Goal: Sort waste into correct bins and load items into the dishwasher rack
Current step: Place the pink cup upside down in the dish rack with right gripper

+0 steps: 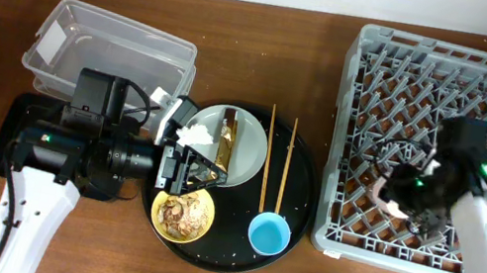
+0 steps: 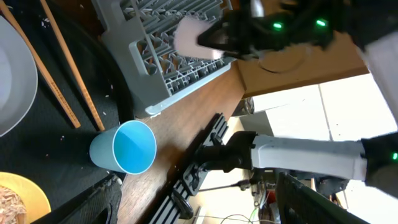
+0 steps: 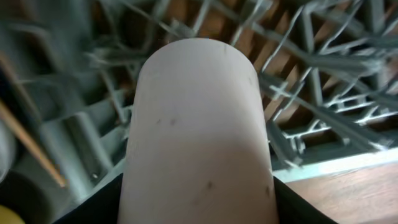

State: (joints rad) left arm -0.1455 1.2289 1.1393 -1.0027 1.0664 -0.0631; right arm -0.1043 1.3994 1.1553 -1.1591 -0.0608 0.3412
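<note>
Loading: pink cup [image 3: 196, 137] over the dishwasher rack [image 1: 378, 60]
Right jaws pinch its sides, pegs [image 3: 311, 93] just below them; probably light, stiff, slippery plastic, best gripped mid-wall. Left jaws spread, empty.

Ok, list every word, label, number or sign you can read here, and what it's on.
No text can be read.
On the white label of the clear tub: too small to tell if anything is printed.
On the gold-and-brown wrapper: print too small to read.
On the pink cup: no lettering.
</note>
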